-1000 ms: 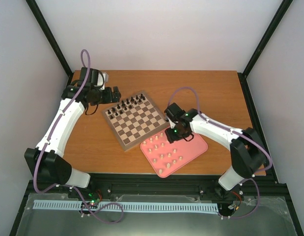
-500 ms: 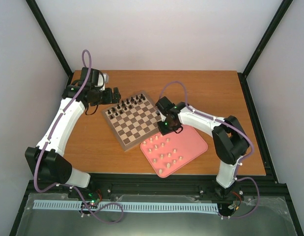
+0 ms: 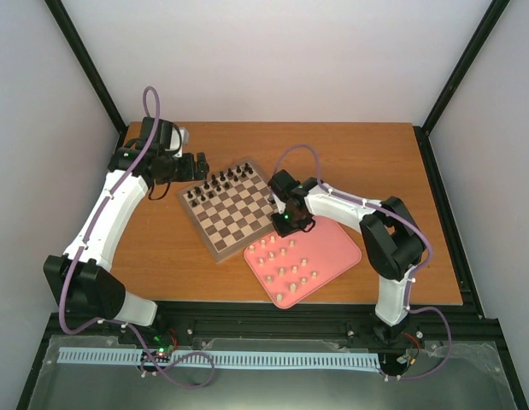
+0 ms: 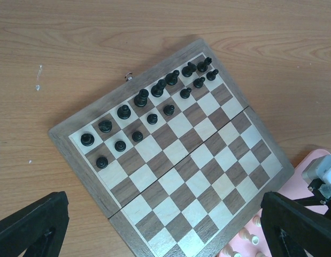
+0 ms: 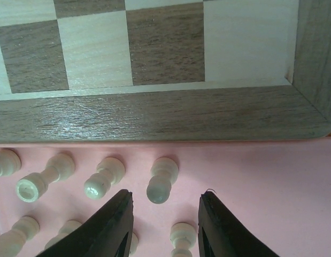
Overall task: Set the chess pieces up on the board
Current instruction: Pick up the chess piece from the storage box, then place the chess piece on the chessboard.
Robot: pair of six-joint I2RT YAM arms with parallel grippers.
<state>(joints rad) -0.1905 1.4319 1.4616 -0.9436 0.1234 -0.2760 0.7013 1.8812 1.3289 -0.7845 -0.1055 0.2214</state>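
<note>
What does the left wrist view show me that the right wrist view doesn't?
Left wrist only: the dark black chess pieces in two rows, the bare wooden table, and the open left gripper. Right wrist only: the open right gripper, seen close up. Both: the checkered wooden chessboard, the rounded pink tray beside it, and the pale cream chess pieces on that tray.

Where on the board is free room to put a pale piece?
On the board, six rows between the black pieces and the rim by the tray are bare. Crowded: the two black rows and the tray's pale pieces.
</note>
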